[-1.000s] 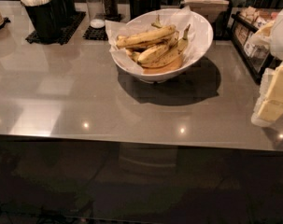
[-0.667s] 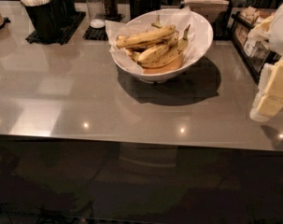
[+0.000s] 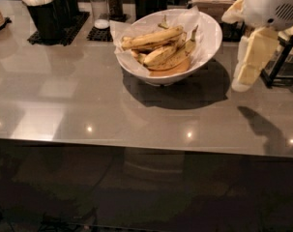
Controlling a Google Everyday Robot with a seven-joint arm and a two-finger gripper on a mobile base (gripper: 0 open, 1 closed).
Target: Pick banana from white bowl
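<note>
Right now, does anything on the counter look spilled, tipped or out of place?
Nothing stands out. The bananas lie piled on paper in the upright bowl; its slanted rim looks like its shape. The gripper hangs right of the bowl, clear of it, above the counter.

A glossy grey worktop [image 3: 64,105] spans the scene, with small ceiling-light reflections dotted along its near edge. Below that edge all is dark. Black holders [image 3: 45,16] stand on a black mat [image 3: 68,30] at the far left, and a black wire rack [image 3: 281,64] at the far right. The tool [image 3: 242,82] hangs over the worktop's right side.
</note>
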